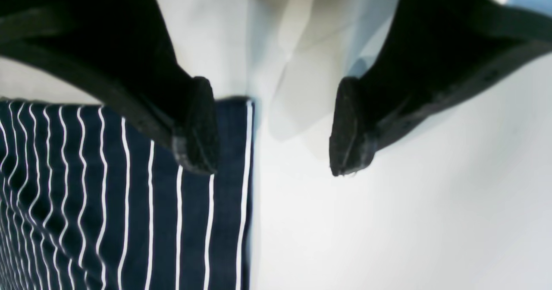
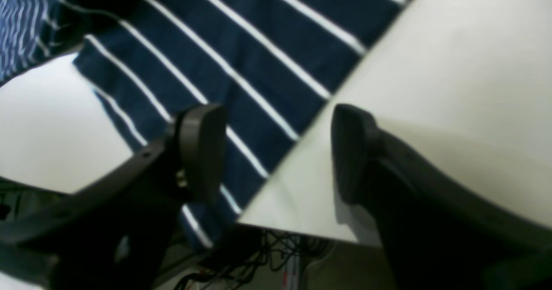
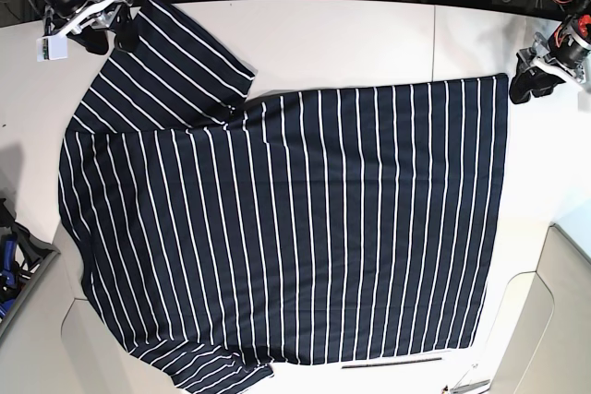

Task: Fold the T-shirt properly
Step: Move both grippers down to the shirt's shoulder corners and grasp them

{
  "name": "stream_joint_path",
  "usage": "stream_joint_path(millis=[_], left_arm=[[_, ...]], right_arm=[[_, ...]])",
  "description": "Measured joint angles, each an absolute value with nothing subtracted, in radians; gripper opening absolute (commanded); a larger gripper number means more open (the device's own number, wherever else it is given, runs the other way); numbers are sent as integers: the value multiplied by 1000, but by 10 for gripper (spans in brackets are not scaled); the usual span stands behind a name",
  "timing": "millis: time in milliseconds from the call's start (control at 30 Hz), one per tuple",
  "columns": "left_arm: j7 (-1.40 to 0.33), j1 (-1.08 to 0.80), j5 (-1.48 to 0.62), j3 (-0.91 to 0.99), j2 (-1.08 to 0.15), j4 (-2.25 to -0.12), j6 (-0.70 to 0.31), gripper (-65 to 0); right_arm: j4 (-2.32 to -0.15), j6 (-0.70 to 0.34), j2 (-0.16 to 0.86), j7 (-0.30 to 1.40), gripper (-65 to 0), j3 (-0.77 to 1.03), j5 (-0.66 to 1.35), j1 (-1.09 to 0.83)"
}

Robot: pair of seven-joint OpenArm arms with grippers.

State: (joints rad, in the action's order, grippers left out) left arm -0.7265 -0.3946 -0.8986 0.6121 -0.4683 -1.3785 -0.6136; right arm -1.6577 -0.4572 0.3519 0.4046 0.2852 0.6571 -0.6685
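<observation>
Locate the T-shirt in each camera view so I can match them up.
Left wrist: the T-shirt fills the lower left; its hem corner lies under the open left gripper.
Right wrist: it runs across the top and centre, its sleeve under the open right gripper.
Base: spread flat over most of the table.
Shared landmark: the white table bordering the shirt's straight edges.

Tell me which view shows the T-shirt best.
The base view: the whole T-shirt lies spread flat on the table, both sleeves visible. The left wrist view shows only a corner by the open left gripper; the right wrist view shows only a sleeve edge under the open right gripper.
</observation>
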Motion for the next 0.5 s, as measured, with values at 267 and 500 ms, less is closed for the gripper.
stream_joint_path(millis=[267,500], left_arm=[[-718,-382,-904,591,-474,-1358,-602,-215],[-697,-373,-926,474,-480,-1362,-604,-216]], right_arm=[[-1659,-464,334,393,-262,264,639,-667],[-1660,-464,307,388,-262,264,639,-667]])
